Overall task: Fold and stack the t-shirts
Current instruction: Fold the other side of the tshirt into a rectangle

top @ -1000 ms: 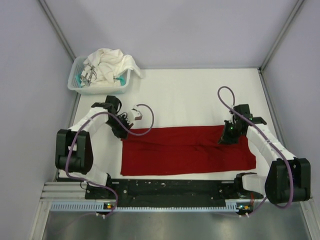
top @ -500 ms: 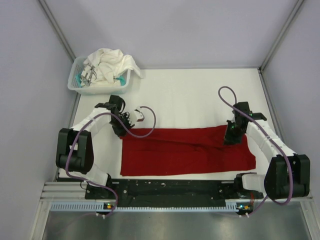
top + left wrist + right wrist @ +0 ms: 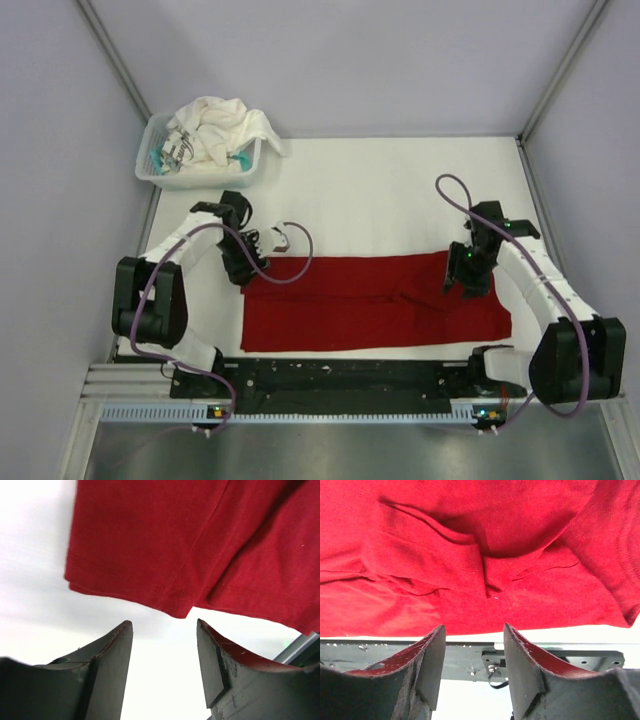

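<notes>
My left gripper (image 3: 162, 625) is spread, its two dark fingers apart with only the flat white surface (image 3: 380, 190) showing between them. It holds nothing and hangs just off the far left corner of the deep red cloth t-shirt (image 3: 375, 302). The shirt's stitched hem and a doubled corner lie just ahead of my fingertips. My right gripper (image 3: 472, 627) is also parted and holds nothing. It is poised over the same shirt near its right end, where the cloth is rumpled into a raised crease. The red shirt is folded into a long band, lying flat across the near part of the surface, parallel to the black rail (image 3: 350, 375) that carries my arm bases and close to it. Well apart from it, in the far left corner, the white cloth t-shirt (image 3: 225, 125) sits bunched in a heap in the small white slatted plastic basket (image 3: 150, 168), spilling over its right rim.
</notes>
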Controlling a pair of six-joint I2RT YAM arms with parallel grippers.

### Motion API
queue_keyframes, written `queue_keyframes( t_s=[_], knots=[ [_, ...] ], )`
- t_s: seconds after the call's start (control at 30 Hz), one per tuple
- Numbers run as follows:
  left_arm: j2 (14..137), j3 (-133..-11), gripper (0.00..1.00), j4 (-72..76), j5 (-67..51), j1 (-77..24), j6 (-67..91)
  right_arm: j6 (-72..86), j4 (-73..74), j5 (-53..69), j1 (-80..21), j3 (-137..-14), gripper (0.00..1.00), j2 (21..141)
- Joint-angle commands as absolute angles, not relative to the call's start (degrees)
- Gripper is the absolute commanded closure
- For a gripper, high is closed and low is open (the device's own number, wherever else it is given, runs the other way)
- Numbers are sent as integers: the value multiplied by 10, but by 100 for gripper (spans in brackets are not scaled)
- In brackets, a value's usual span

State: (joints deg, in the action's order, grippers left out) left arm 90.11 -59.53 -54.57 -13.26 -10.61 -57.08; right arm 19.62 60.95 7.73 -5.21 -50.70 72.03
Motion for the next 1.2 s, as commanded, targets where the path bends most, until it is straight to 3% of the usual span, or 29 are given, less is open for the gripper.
queue_keyframes(
  t_s=[0.0,0.17,0.23,0.43,0.47,0.63,0.8,0.9,1.07,1.1,1.17],
  knots=[
    [874,-676,44,-615,-187,-107,-571,211,603,38,-54,-575,57,679],
    [875,-731,61,-601,-257,-148,-495,228,507,46,-48,-591,82,775],
    [874,-736,66,-571,-279,-193,-451,235,476,68,-48,-597,83,811],
    [920,-762,65,-485,-297,-324,-338,248,432,14,-16,-604,83,880],
    [928,-761,65,-469,-277,-335,-330,250,421,12,-4,-599,82,874],
    [955,-742,55,-401,-107,-314,-267,250,382,-54,61,-568,52,839],
    [972,-708,45,-368,-55,-237,-258,269,335,-11,96,-565,51,899],
    [976,-669,41,-341,-26,-194,-268,272,316,33,96,-576,61,951],
    [996,-613,39,-309,17,-149,-295,267,302,39,93,-626,100,1010],
    [1003,-608,41,-307,23,-143,-301,264,298,47,89,-638,100,1015],
    [1014,-603,62,-309,24,-132,-308,258,293,59,78,-666,100,1030]
  ],
)
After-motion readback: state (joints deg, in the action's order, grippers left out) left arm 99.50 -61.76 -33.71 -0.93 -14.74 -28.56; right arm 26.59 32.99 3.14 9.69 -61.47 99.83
